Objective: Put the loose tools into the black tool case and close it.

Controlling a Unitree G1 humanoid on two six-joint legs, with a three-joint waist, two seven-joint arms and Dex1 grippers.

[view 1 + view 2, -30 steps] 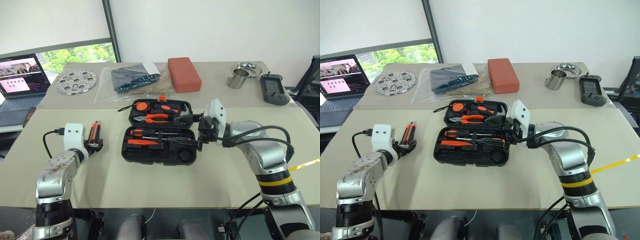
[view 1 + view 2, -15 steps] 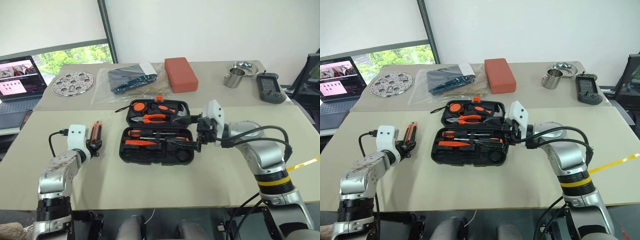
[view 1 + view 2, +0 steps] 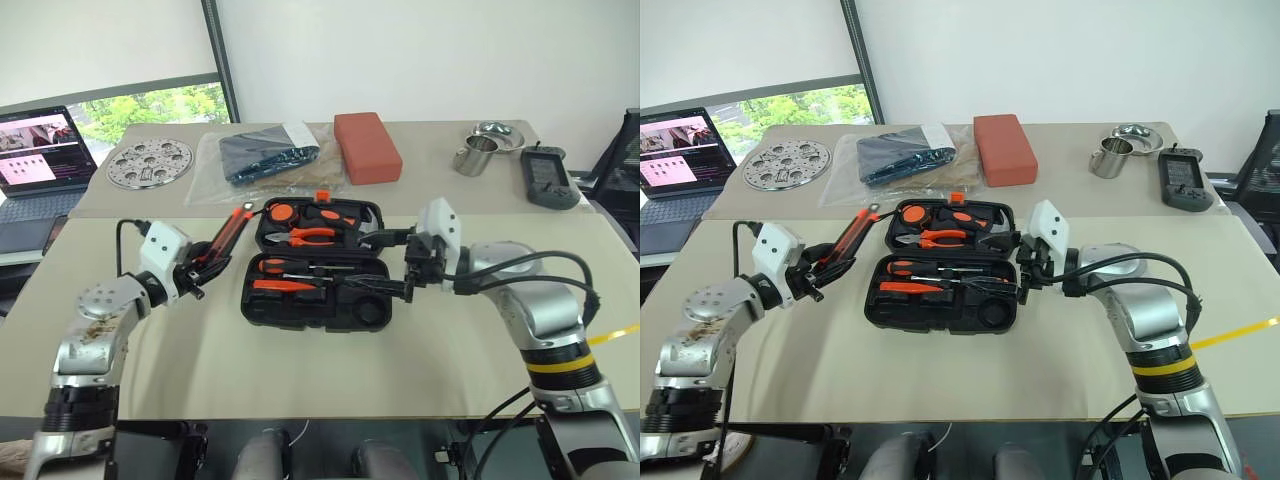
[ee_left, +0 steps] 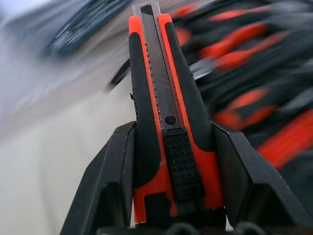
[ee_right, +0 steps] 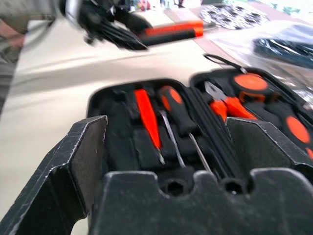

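Left gripper clamped (on a knife), right gripper spread wide.

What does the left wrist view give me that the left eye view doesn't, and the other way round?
Left wrist view: the left gripper's fingers pressed against both sides of the utility knife, slider button facing the camera. Left eye view: the knife raised off the table and angled toward the open black tool case, with the right gripper open at the case's right end. Both show knife and case.

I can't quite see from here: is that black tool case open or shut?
Open. The tool case lies spread flat on the table, both halves up, with screwdrivers and pliers showing in their slots.
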